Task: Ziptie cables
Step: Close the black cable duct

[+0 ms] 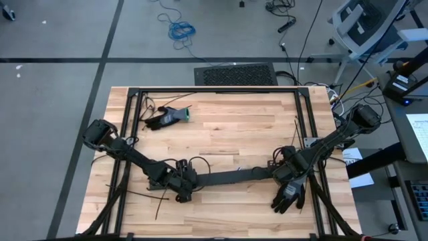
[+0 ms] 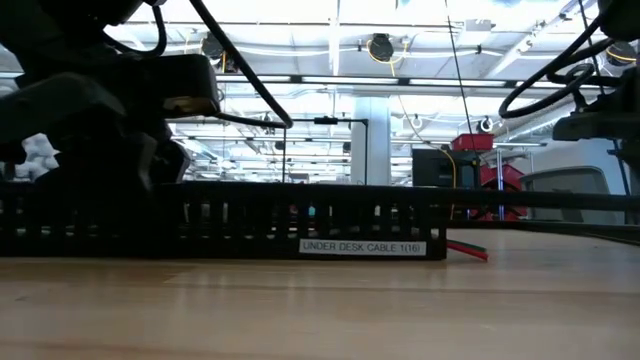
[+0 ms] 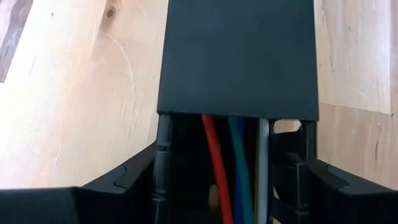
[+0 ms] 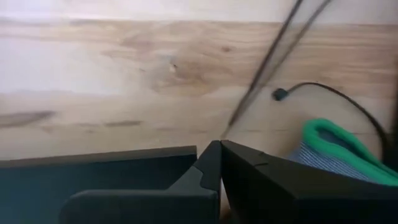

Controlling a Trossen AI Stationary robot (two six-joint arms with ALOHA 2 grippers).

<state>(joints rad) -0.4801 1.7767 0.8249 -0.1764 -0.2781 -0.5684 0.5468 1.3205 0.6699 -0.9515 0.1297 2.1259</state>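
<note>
High view looks straight down on the table (image 1: pixel 227 134); low view sits at tabletop level; both wrist views hover close over the duct (image 1: pixel 231 177), which all share.

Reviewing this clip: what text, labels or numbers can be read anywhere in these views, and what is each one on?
"UNDER DESK CABLE 1(16)": white label on the side of the black slotted cable tray, low view; the last characters are hard to make out.
Papers at the right edge of the high view carry print, too small to read.
Wrist views: no text visible.
</note>
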